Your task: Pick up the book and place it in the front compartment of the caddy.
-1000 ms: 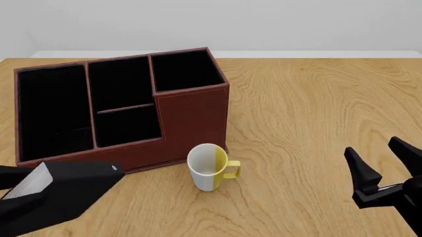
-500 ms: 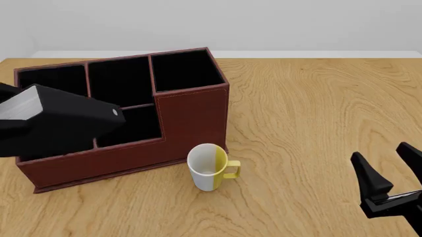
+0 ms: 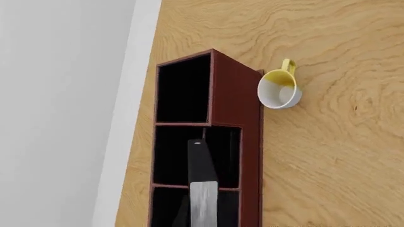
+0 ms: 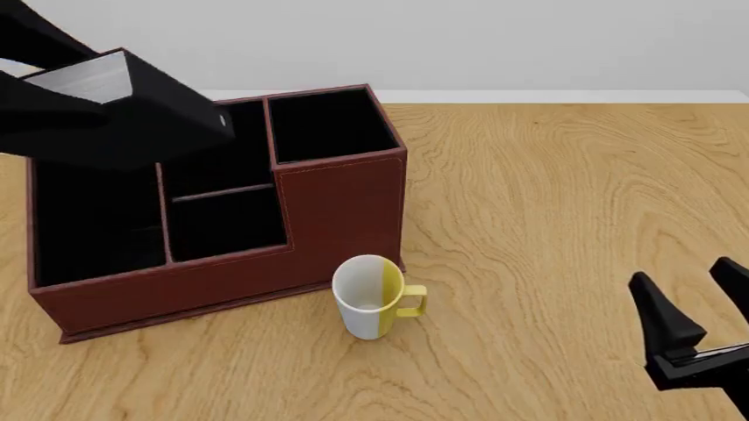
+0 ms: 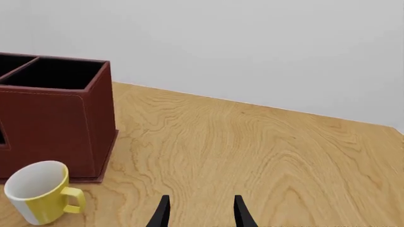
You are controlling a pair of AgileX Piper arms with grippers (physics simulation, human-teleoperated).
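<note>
Book [image 4: 82,77] rides clamped in the left gripper [image 4: 117,114], held high over the caddy's [image 4: 339,210] rear cells at about ten o'clock. To do this well, I'd carry it toward six o'clock, square it over the front compartment, then lower. Right gripper [image 4: 696,320] waits spread and empty, four o'clock of the mug [image 4: 371,296].
</note>
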